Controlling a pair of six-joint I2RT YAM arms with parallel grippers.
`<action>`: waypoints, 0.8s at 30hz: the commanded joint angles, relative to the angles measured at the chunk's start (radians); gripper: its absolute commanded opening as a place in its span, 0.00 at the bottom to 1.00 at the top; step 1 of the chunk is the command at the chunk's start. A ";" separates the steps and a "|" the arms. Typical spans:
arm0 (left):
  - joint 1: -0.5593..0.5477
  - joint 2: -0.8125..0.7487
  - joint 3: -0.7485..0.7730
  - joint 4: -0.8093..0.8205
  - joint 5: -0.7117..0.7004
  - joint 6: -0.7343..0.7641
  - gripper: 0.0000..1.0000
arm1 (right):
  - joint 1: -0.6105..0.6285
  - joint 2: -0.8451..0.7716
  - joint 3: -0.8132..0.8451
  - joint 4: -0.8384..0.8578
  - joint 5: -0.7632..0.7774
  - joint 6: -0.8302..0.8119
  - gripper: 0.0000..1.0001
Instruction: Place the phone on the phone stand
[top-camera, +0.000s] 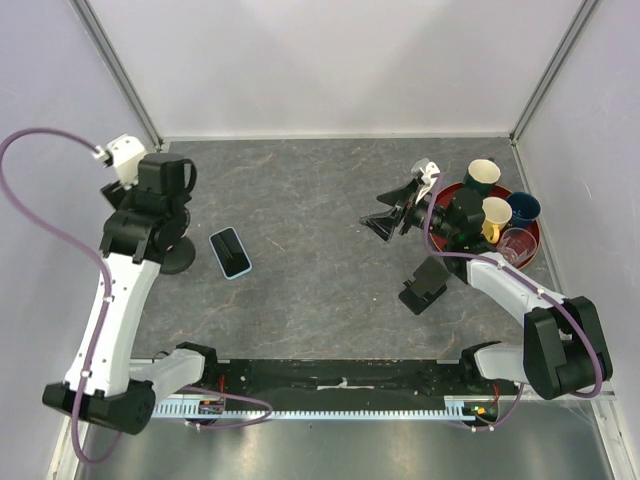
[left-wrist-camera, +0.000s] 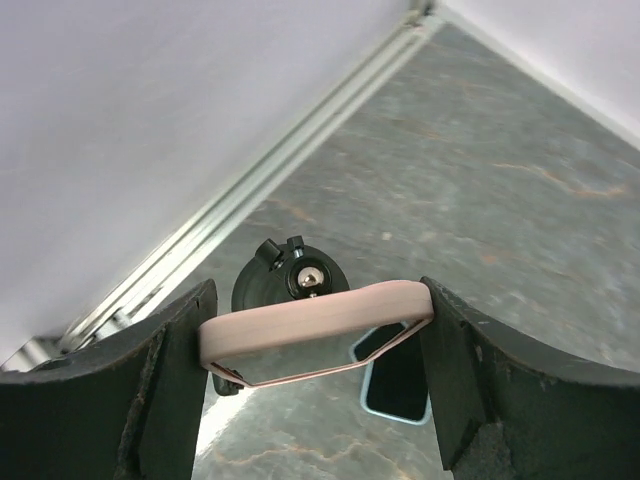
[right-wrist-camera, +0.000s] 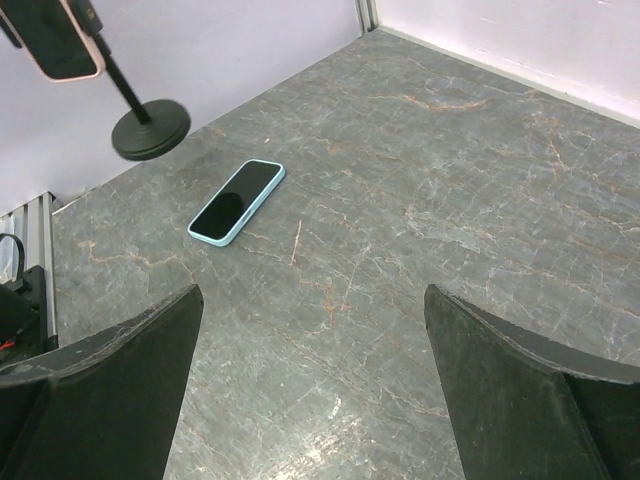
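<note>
Set-down step: left gripper (left-wrist-camera: 315, 345) pinches slim pink-cased phone (left-wrist-camera: 300, 326) edgewise, black round-based post stand (left-wrist-camera: 252, 292) attached just beneath; next, set the stand down. Right gripper (right-wrist-camera: 312, 400) gapes empty.

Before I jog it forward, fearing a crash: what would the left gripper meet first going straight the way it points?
Likely the wall ahead: the phone stand is attached to the pink phone that the left gripper holds and moves with it, though depth is unclear.

Bright, even light, soft shadows. The desk (left-wrist-camera: 300, 450) shows pale glare at 6 o'clock; left claw fingers (left-wrist-camera: 110, 400) look blurred.
</note>
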 joint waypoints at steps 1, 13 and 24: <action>0.144 -0.082 -0.078 0.061 0.009 -0.043 0.02 | -0.003 -0.002 0.014 0.045 -0.013 0.012 0.98; 0.353 -0.145 -0.270 0.112 -0.041 -0.090 0.02 | -0.003 -0.013 0.006 0.062 -0.026 0.024 0.98; 0.385 -0.218 -0.353 0.107 -0.081 -0.109 0.02 | -0.003 -0.014 0.003 0.071 -0.032 0.032 0.98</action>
